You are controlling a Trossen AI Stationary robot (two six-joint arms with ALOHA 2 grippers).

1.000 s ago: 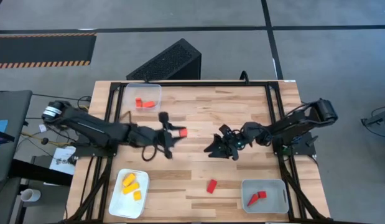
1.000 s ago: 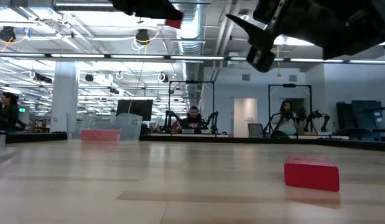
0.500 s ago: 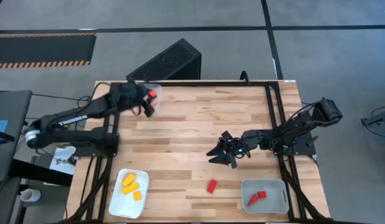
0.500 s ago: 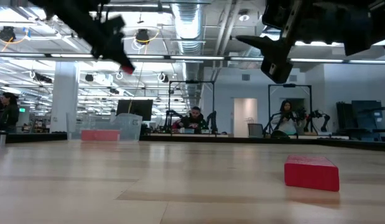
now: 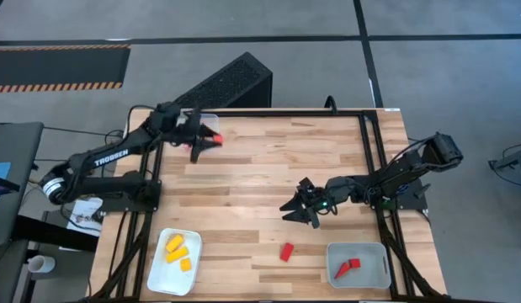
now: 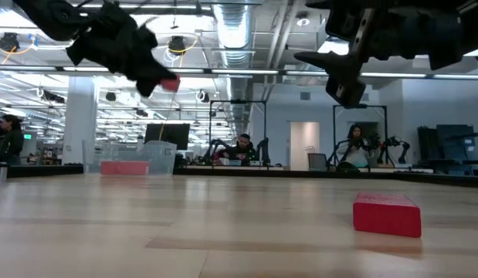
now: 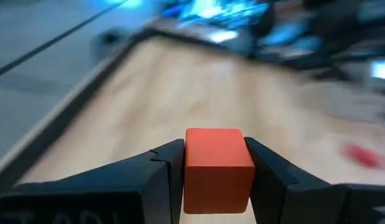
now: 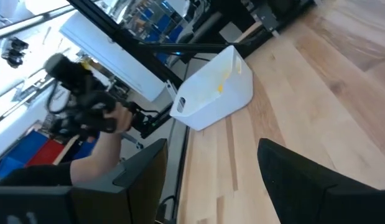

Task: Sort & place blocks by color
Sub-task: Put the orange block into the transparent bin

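- Right now your left hand (image 5: pixel 211 138) is clenched on an orange-red cube (image 7: pixel 217 168), held in the air over the far-left corner of the surface (image 5: pixel 285 160), just beside the clear tray (image 5: pixel 203 120).
- Risk: the cube sits near the tray's inner edge, not clearly over it; let go here and it likely lands on the wood or clips the rim and bounces out. Get over the tray first.
- Risk: the left wrist view is heavily blurred, so the arm looks to be swinging fast; releasing mid-swing could fling the cube.
- Your right hand (image 5: pixel 300 208) hangs spread and empty above mid-surface, with the loose red block (image 5: pixel 286 251) near it, toward the front edge; a careless descent could knock it away.
- Clear tray: contents hidden by the arm in the high view; the low view shows something red inside.
- White tray (image 5: pixel 159 273), front left: three yellow blocks (image 5: pixel 178 250).
- Grey tray (image 5: pixel 378 252), front right: two red blocks (image 5: pixel 348 268).
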